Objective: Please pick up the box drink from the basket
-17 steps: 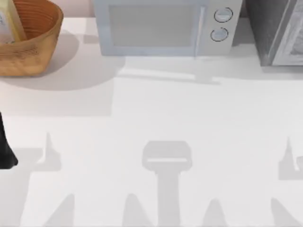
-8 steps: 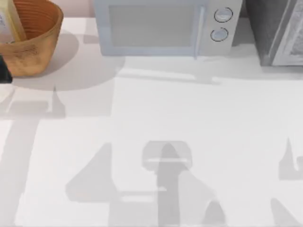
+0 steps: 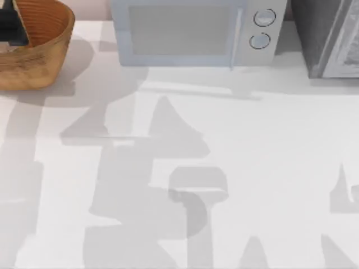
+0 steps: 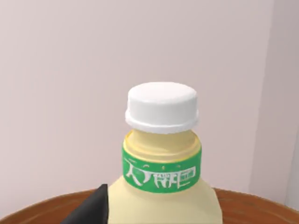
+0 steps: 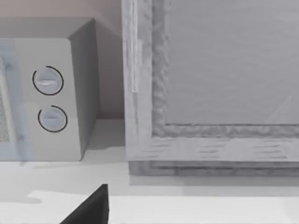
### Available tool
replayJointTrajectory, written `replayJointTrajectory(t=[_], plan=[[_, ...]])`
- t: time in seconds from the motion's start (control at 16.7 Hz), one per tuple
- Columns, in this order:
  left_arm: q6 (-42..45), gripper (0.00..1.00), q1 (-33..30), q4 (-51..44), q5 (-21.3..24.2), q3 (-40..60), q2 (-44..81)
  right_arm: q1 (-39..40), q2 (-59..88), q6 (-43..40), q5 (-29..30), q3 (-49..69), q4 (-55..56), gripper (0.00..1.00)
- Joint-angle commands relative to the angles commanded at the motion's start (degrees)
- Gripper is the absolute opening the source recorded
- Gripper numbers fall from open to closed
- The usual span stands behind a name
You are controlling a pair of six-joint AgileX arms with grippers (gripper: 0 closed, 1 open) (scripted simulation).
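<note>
Top view places the left gripper [image 3: 12, 25] over the wicker basket [image 3: 47, 53] at the table's far left corner, covering the box drink. Left wrist view looks straight at the box drink [image 4: 161, 154], upright in the basket, white cap up, its long axis vertical, dead ahead of the claw and close. One dark fingertip [image 4: 91, 207] shows; whether the claw is spread I cannot tell. The carton's lower body is cut off. The right arm idles facing the grey cabinet.
</note>
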Motion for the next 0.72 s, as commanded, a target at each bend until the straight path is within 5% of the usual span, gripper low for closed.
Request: replayJointTrajectory(t=[0.36, 0.72], plan=[[0.2, 1.0, 1.5, 10.3, 1.2, 8.3, 19.9, 0.0, 0.0, 0.0, 0.0, 0.0, 0.0, 1.0], [0.2, 1.0, 1.8, 12.0, 1.3, 9.6, 23.4, 0.0, 0.0, 0.0, 0.0, 0.0, 0.0, 1.0]])
